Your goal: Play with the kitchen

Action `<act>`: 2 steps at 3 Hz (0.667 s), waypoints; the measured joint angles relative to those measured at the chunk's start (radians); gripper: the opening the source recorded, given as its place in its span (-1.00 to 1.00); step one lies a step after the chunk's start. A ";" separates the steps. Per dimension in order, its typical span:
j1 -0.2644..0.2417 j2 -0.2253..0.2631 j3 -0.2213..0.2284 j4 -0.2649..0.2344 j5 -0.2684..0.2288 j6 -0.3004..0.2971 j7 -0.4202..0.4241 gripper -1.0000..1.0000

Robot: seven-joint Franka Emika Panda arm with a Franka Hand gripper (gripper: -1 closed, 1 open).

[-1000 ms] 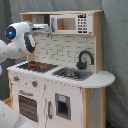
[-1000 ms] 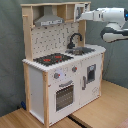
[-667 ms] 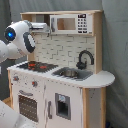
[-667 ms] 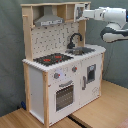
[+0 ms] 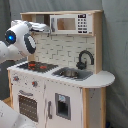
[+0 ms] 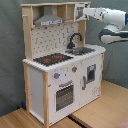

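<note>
The kitchen (image 5: pixel 65 95) (image 6: pixel 55 75) is a tall toy unit of white panels and light wood. It has a black-red hob (image 5: pixel 37 65) (image 6: pixel 52 59), a sink (image 5: pixel 70 73) (image 6: pixel 81 50) and a black tap (image 5: pixel 85 58) (image 6: pixel 74 39). An oven door (image 5: pixel 27 106) (image 6: pixel 65 95) sits below, and a microwave (image 5: pixel 70 23) sits on the top shelf. My gripper (image 5: pixel 46 28) (image 6: pixel 82 13) is up at the top shelf's height, in front of the unit. It shows before the grey hood (image 6: pixel 48 20) in the first exterior view and by the microwave in the second exterior view. Whether it touches anything I cannot tell.
The white arm (image 5: pixel 20 37) (image 6: pixel 112 22) reaches in at the first exterior view's left and the second exterior view's right. The kitchen stands on a wooden floor (image 6: pixel 107 107). A grey curtain (image 5: pixel 117 45) hangs behind it.
The gripper has risen slightly and tilted at the kitchen's top shelf. The kitchen itself looks unchanged.
</note>
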 joint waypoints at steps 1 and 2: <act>-0.062 -0.013 0.044 0.010 0.009 0.041 0.087 1.00; -0.124 -0.046 0.082 0.031 0.036 0.037 0.164 1.00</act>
